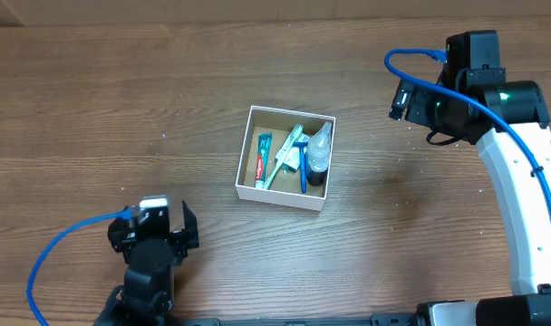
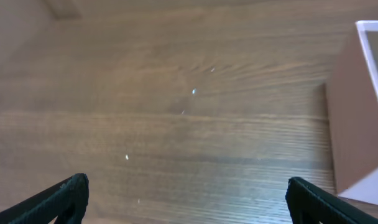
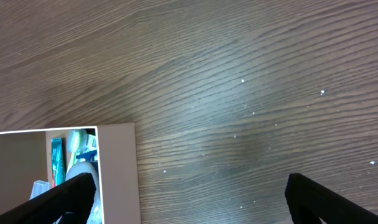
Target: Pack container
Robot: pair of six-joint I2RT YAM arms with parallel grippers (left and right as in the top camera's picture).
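The container [image 1: 245,177], a square shallow box with white walls and brown inside, sits mid-table. It holds a toothpaste tube [image 1: 262,157], a toothbrush [image 1: 284,152], a blue item [image 1: 304,167] and a clear bottle [image 1: 319,154]. My left gripper [image 1: 154,230] is open and empty at the near left, well apart from the box; the left wrist view shows its fingers [image 2: 188,196] spread over bare wood, with the box's white wall [image 2: 357,124] at the right. My right gripper [image 1: 401,98] is open and empty at the far right; the right wrist view shows its fingers [image 3: 189,196] beside the box corner [image 3: 117,168].
The wooden table [image 1: 121,109] carries only the box. Blue cables trail from both arms. The right arm's white link [image 1: 520,199] runs along the right edge.
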